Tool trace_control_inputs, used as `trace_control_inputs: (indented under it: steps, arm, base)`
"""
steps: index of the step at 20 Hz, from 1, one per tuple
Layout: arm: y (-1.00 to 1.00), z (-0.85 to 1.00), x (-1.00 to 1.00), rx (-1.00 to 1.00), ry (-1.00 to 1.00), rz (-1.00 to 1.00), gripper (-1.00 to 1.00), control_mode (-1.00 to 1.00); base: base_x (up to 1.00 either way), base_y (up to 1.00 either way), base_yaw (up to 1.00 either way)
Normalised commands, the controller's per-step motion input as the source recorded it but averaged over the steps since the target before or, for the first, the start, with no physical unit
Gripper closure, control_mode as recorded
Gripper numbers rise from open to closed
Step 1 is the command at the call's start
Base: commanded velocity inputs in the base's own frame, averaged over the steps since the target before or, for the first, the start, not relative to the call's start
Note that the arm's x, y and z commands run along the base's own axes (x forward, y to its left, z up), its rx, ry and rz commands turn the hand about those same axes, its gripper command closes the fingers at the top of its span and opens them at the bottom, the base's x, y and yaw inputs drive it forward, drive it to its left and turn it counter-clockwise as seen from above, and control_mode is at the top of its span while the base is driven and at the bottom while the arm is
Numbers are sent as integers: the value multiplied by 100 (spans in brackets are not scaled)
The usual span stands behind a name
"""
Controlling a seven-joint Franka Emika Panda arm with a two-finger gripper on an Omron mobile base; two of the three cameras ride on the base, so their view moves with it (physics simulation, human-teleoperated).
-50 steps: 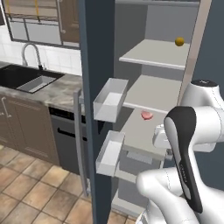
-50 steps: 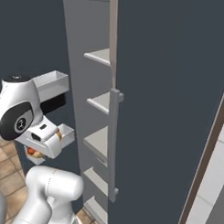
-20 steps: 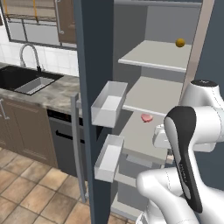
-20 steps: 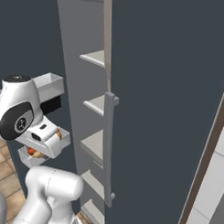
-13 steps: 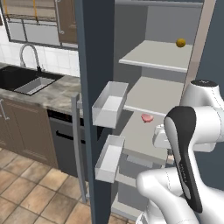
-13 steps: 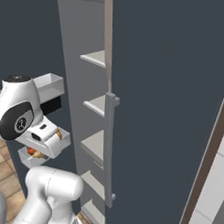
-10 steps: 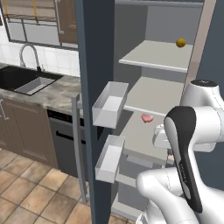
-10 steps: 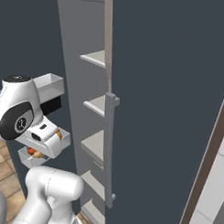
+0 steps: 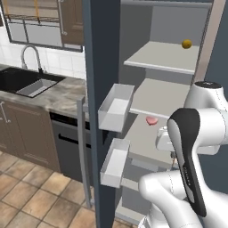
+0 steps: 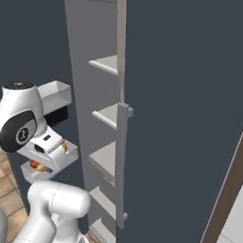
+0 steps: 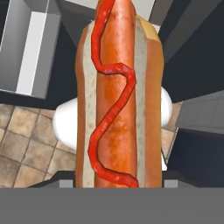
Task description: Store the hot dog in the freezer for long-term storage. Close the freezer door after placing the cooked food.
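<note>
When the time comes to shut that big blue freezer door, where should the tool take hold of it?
On the long grey vertical bar handle of the freezer door, around mid-height, approached from the door's outer face. The bar stands off the panel, leaving room behind it. The tool is now shut on the hot dog, so that goes first.

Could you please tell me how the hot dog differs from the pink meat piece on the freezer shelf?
The hot dog is long, a red-orange sausage in a tan bun with a red squiggle on top; the pink meat piece is small, flat and plain. The hot dog is held in the end effector; the meat lies on a grey shelf.
</note>
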Motion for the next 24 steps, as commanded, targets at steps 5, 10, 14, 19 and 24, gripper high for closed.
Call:
trace_control_inputs:
  steps: [5, 10, 14, 19, 24]
  arm:
    - [0, 0, 0, 0, 0, 0, 100, 100]
    - [0, 0, 0, 0, 0, 0, 100, 100]
    - [0, 0, 0, 0, 0, 0, 100, 100]
    - [0, 0, 0, 0, 0, 0, 100, 100]
    - [0, 0, 0, 0, 0, 0, 100, 100]
  base:
    - [30, 22, 0]
    - [13, 3, 0]
    - [0, 0, 0]
    - [0, 0, 0]
    - [0, 0, 0]
